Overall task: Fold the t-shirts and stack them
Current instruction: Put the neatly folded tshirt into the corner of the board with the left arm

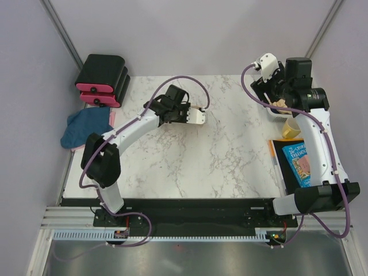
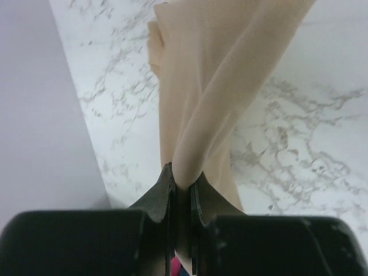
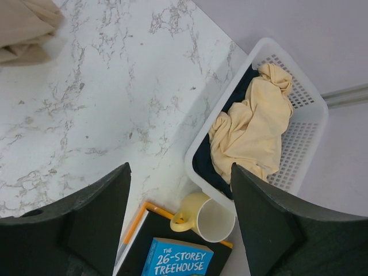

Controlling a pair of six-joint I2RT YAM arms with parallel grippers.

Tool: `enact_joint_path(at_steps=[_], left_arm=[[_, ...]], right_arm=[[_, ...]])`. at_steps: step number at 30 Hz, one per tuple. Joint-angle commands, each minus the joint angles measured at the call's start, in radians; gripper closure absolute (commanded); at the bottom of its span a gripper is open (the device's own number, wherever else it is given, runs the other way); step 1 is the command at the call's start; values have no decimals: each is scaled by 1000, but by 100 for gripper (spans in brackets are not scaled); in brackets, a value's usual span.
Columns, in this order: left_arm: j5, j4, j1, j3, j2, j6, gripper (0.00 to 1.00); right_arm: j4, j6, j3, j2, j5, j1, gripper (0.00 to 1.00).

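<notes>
My left gripper (image 2: 183,178) is shut on a fold of a tan t-shirt (image 2: 218,69), which stretches away from the jaws over the marble table. From above, that gripper (image 1: 198,117) sits mid-table and only a bit of the cloth shows there. A tan bunch (image 3: 23,29) lies at the top left of the right wrist view. My right gripper (image 3: 179,172) hangs open and holds nothing, by the left edge of the white mesh basket (image 3: 313,115). The basket holds a crumpled tan t-shirt (image 3: 253,126) over a dark blue one (image 3: 204,164). Another blue t-shirt (image 1: 86,127) lies at the table's left edge on a pink one (image 1: 111,118).
Black-and-pink boxes (image 1: 102,80) stand at the back left. A yellow mug (image 3: 207,215) sits by the basket, next to a blue book (image 3: 178,259) on a black tray (image 1: 284,167) at the right edge. Grey walls close in on both sides.
</notes>
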Motion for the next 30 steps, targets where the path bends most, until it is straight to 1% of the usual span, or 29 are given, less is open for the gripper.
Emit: enact_joint_path(at_steps=[1, 6, 9, 10, 13, 16, 20, 22, 25, 27, 30], left_arm=[[-119, -34, 67, 75, -110, -32, 98], [-190, -63, 150, 147, -182, 11, 98], [-219, -68, 215, 165, -211, 60, 98], [-221, -71, 253, 182, -223, 71, 98], [-216, -106, 325, 227, -234, 121, 98], [-201, -120, 373, 257, -242, 176, 98], [-147, -126, 454, 296, -259, 278, 98], [-138, -126, 491, 329, -251, 340, 98], [-178, -127, 538, 404, -213, 391, 98], [-216, -129, 560, 460, -185, 391, 98], [-257, -129, 592, 490, -171, 387, 98]], right_arm=[[20, 5, 42, -18, 0, 3, 22], [23, 7, 49, -20, -5, 3, 22], [25, 8, 45, -20, -9, 2, 22], [26, 10, 42, -20, -9, 3, 23], [32, 13, 39, -18, -9, 2, 23], [35, 14, 39, -18, -10, 2, 23], [35, 16, 44, -12, -13, 3, 23], [37, 19, 44, -12, -16, 3, 23], [38, 22, 41, -14, -16, 3, 23], [38, 22, 36, -20, -16, 2, 23], [38, 20, 19, -28, -11, 2, 23]])
